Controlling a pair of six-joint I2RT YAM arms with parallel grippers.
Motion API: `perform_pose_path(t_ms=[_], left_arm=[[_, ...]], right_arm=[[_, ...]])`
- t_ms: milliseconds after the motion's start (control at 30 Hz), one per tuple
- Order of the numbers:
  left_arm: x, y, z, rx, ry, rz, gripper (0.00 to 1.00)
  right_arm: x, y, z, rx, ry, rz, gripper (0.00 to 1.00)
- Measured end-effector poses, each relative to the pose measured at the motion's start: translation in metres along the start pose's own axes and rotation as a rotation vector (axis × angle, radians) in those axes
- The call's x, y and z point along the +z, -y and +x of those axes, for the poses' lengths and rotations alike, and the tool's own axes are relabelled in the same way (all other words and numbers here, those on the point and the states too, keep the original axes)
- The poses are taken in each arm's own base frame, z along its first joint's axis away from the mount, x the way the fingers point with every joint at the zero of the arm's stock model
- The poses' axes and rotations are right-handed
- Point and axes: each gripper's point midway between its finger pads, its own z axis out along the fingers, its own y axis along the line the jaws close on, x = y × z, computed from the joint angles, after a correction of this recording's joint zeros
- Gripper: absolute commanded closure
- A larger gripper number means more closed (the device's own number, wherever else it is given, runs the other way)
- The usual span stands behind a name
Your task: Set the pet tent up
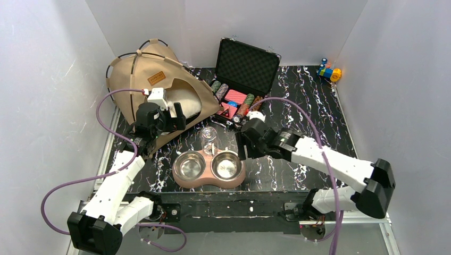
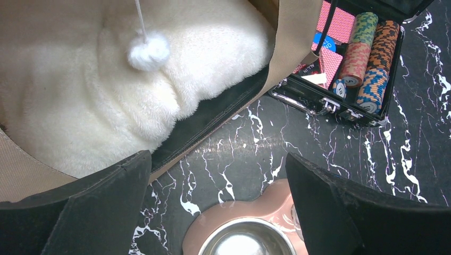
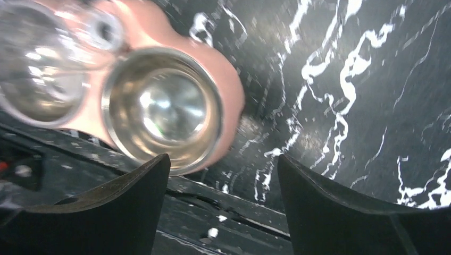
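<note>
The tan pet tent stands at the back left with black poles, a brown label patch and an arched entrance facing the table's middle. A fluffy white cushion lies inside it, with a white pompom hanging on a string above. My left gripper is open and empty just in front of the entrance; in the left wrist view the gripper is over the table beside the tent's bottom edge. My right gripper is open and empty to the right of the bowls, and in the right wrist view the gripper holds nothing.
A pink double pet bowl with two steel cups sits at the front middle, with a clear glass behind it. An open black case of poker chips stands right of the tent. A small colourful toy lies at the back right.
</note>
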Motion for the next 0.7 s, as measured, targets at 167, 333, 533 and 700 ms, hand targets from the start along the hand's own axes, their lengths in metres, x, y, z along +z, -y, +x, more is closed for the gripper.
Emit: perform_pose_path(t_ms=[167,333,533,700], left_arm=[[0.000,0.000,-0.001,0.000,0.003,0.001,0.02],[0.000,0.000,-0.002,-0.001,0.007,0.001,0.02],[0.000,0.000,-0.002,-0.001,0.008,0.001,0.02],[0.000,0.000,-0.002,-0.001,0.009,-0.003,0.02]], right_arm=[[0.042,0.024,0.047,0.017,-0.163,0.103,0.19],[0.077,0.025,0.059,0.030,-0.229,0.125,0.26],[0.110,0.025,0.074,0.033,-0.299,0.139,0.57],[0.117,0.026,0.069,0.054,-0.310,0.139,0.76]])
